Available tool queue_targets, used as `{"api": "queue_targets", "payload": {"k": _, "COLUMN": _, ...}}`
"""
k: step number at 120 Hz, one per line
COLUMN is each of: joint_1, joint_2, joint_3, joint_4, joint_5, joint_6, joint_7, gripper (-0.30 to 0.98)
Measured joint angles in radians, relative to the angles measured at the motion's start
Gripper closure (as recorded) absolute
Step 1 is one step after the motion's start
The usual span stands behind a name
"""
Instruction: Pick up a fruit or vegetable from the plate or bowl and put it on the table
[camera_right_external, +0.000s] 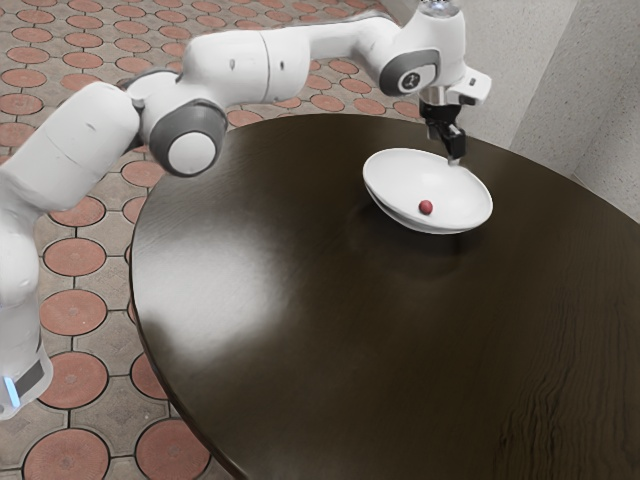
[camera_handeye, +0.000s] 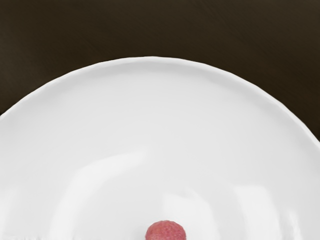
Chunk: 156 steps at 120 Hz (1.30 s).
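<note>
My gripper (camera_right_external: 455, 158) hangs pointing down over the far part of the white bowl (camera_right_external: 388, 180) in the exterior view. One small round reddish fruit (camera_right_external: 426, 207) lies inside the bowl, apart from the gripper and closer to the bowl's near side. From the wrist view, the curved rim and glossy inner wall of the bowl (camera_handeye: 125, 110) are seen from above, and the pinkish-red fruit (camera_handeye: 165, 231) is partly cut off at the lower edge. How far the gripper stands open or shut is unclear.
The bowl rests on a dark round table (camera_right_external: 330, 350), near its far edge. Grey speckled walls (camera_right_external: 540, 95) rise behind the table at the exterior view's upper right. A floor of round reddish tiles (camera_right_external: 75, 310) lies around the arm's side.
</note>
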Motion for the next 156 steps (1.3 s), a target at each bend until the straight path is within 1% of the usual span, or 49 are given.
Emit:
{"api": "queue_targets", "payload": {"k": 11, "joint_1": 0.035, "joint_2": 0.040, "joint_3": 0.000, "joint_4": 0.020, "joint_5": -0.001, "joint_6": 0.016, "joint_7": -0.030, "gripper": 0.00}}
{"api": "queue_targets", "payload": {"k": 23, "joint_1": 0.055, "joint_2": 0.057, "joint_3": 0.001, "joint_4": 0.028, "joint_5": 0.000, "joint_6": 0.018, "joint_7": -0.068, "gripper": 0.00}}
{"api": "queue_targets", "payload": {"k": 46, "joint_1": 0.076, "joint_2": 0.117, "joint_3": -0.008, "joint_4": 0.062, "joint_5": -0.001, "joint_6": 0.030, "joint_7": -0.135, "gripper": 0.00}}
{"api": "queue_targets", "payload": {"k": 88, "joint_1": 0.098, "joint_2": 0.185, "joint_3": -0.021, "joint_4": 0.064, "joint_5": -0.076, "joint_6": 0.039, "joint_7": -0.239, "gripper": 0.00}}
{"api": "queue_targets", "payload": {"k": 108, "joint_1": 0.112, "joint_2": 0.203, "joint_3": -0.022, "joint_4": 0.066, "joint_5": -0.091, "joint_6": 0.040, "joint_7": -0.271, "gripper": 0.01}}
{"api": "queue_targets", "payload": {"k": 124, "joint_1": 0.118, "joint_2": 0.231, "joint_3": -0.051, "joint_4": 0.106, "joint_5": -0.095, "joint_6": 0.050, "joint_7": -0.291, "gripper": 0.01}}
{"api": "queue_targets", "payload": {"k": 136, "joint_1": 0.117, "joint_2": 0.239, "joint_3": -0.065, "joint_4": 0.109, "joint_5": -0.093, "joint_6": 0.056, "joint_7": -0.303, "gripper": 0.02}}
{"api": "queue_targets", "payload": {"k": 156, "joint_1": 0.108, "joint_2": 0.256, "joint_3": -0.070, "joint_4": 0.102, "joint_5": -0.026, "joint_6": 0.056, "joint_7": -0.317, "gripper": 0.01}}
